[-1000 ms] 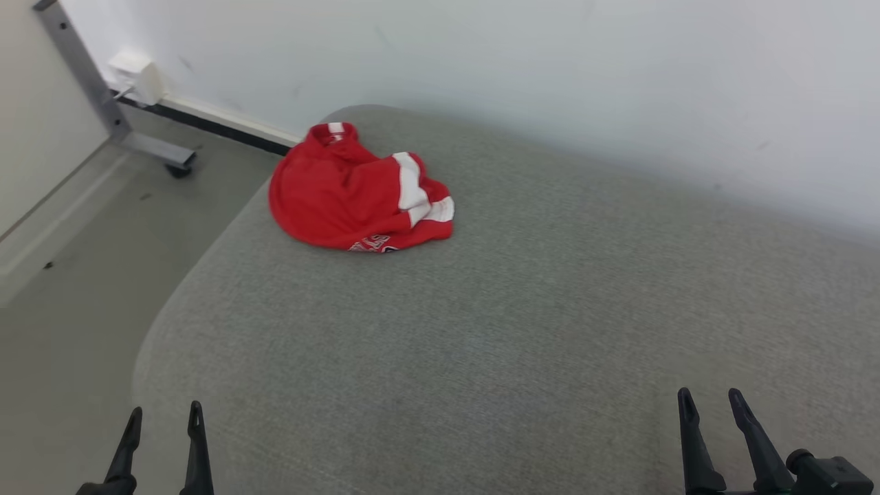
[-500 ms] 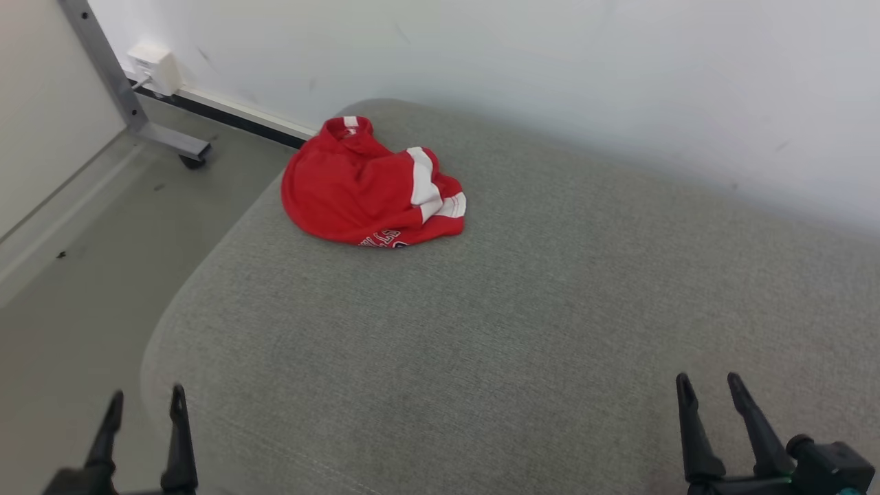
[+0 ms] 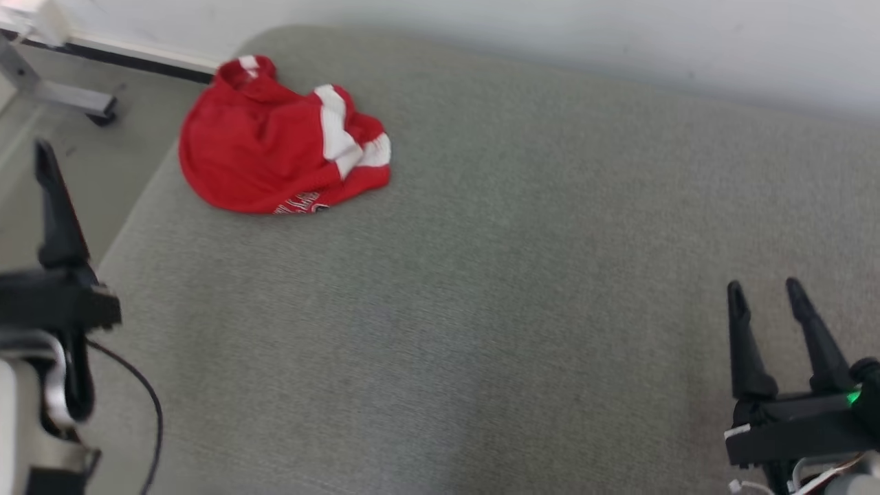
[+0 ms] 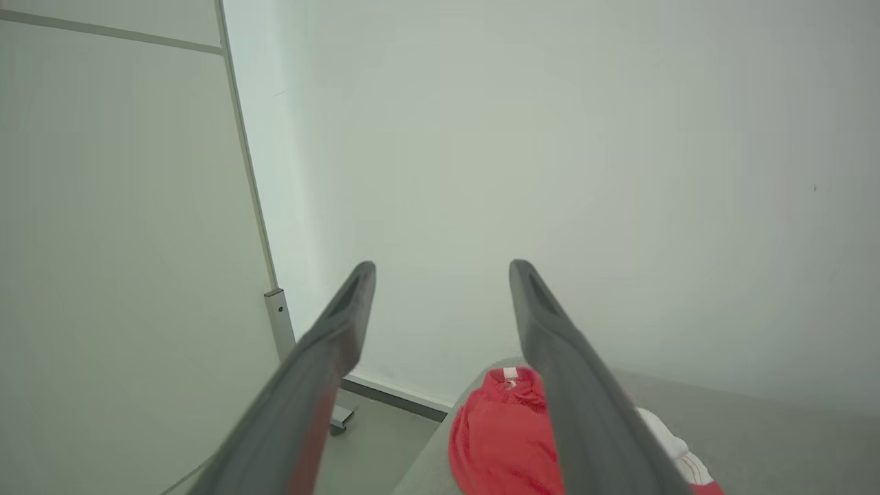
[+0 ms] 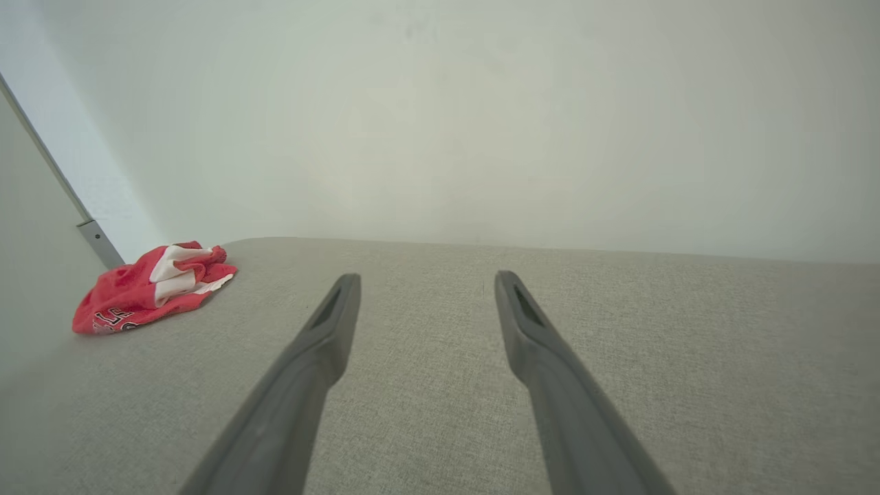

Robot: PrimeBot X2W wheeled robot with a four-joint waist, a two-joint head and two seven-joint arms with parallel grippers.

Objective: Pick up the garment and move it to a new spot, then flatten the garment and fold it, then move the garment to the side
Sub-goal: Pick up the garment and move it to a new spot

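My left hand [image 4: 441, 267] and right hand [image 3: 764, 285] both spread and empty, I'd reach for the shirt [image 3: 261, 151] at the cushion's [image 3: 515, 275] far left corner, pinching a thick fold.

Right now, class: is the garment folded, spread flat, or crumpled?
Crumpled. The garment sits bunched in a heap on the cushion, white stripes twisted across it.

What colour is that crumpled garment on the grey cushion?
The garment is red with white bands and lettering at one edge; head view shows it best.
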